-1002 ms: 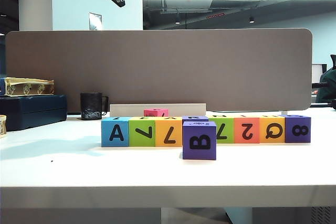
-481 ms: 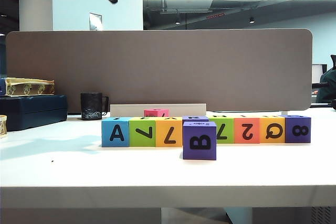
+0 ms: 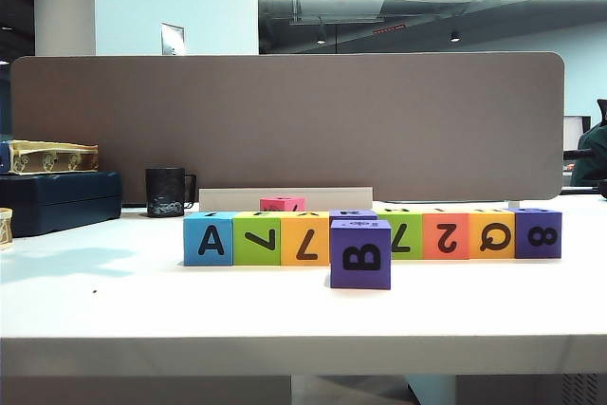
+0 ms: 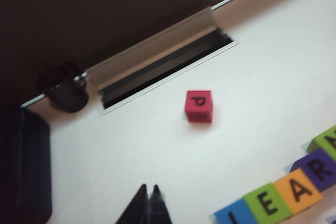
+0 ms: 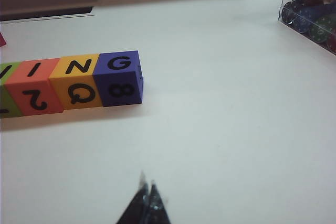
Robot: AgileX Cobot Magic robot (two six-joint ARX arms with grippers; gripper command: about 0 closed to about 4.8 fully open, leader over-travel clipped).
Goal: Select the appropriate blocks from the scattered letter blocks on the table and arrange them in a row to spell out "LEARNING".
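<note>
Left gripper [image 4: 148, 195] is hanging closed, empty, over the table [image 4: 157, 150]; right gripper [image 5: 147, 188] closed near blocks [image 5: 71, 80].

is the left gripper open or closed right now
Shut. In the left wrist view the left gripper's two dark fingertips meet in a point with nothing between them, above the bare table.

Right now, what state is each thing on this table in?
Row of letter blocks: lined up side by side, tops spelling along the row.
Purple B block: alone in front of the row.
Red P block: alone behind the row.
Black mug: upright.
Left tool: shut, empty, above the table.
Right tool: shut, empty.
</note>
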